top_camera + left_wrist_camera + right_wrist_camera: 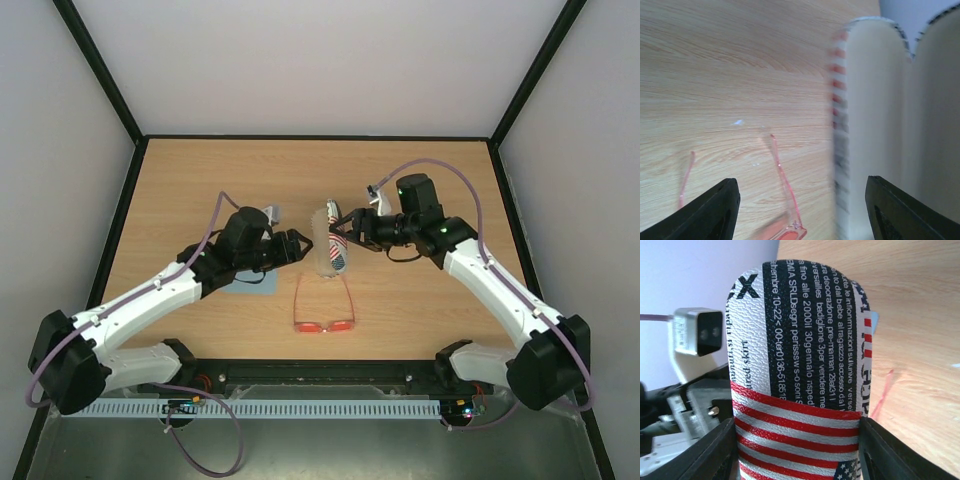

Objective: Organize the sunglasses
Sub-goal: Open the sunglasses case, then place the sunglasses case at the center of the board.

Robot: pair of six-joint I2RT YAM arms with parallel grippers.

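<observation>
One pair of sunglasses (323, 326) is lying flat on the worktop (420, 180), near the front edge at the centre, with its temple arms unfolded and pointing away toward the case (330, 252). Just left of it, a light-blue cloth (250, 287) is showing under the left arm. Beyond, the flag-patterned case is standing open with its pale inside facing the left tool (300, 245), whose fingers are standing spread wide beside it, gripping nothing. The right tool (345, 232) is pinching the case's striped shell from the other side.
</observation>
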